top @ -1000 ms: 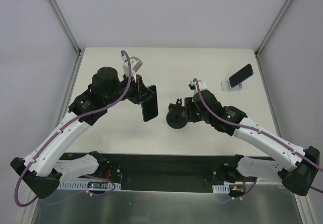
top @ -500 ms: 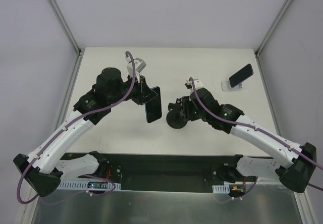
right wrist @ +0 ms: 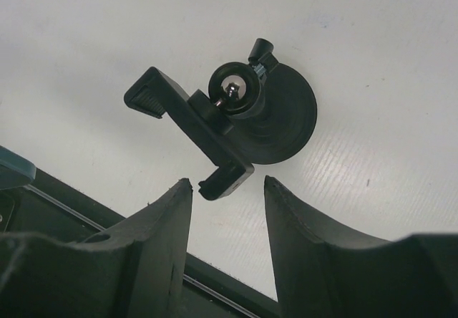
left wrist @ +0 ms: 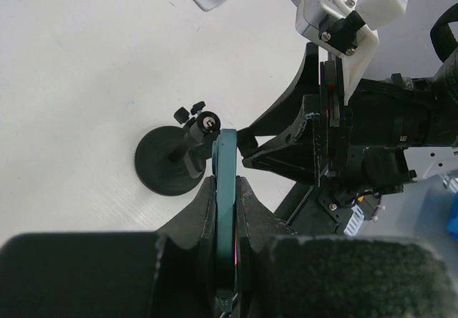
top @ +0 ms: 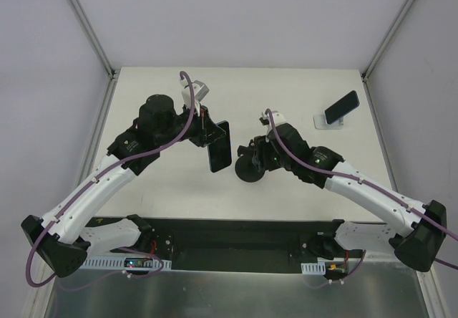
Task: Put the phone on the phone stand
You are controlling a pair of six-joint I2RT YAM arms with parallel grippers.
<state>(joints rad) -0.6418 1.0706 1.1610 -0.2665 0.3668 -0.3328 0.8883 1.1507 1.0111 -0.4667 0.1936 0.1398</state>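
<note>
In the overhead view the left arm rises from the lower left, bends at its upper joint and turns its wrist toward centre frame. The left tool point(left wrist: 227, 186) is clamped on the phone point(top: 220, 146), holding it edge-on above the surface point(top: 300, 89). The right arm stretches from the lower right to the centre, its wrist low. The right tool point(right wrist: 223, 188) has its fingers apart, either side of the clamp end of the black round-based stand point(top: 250, 171). At upper right the phone stand point(top: 328, 123) carries a second phone point(top: 341, 107).
</note>
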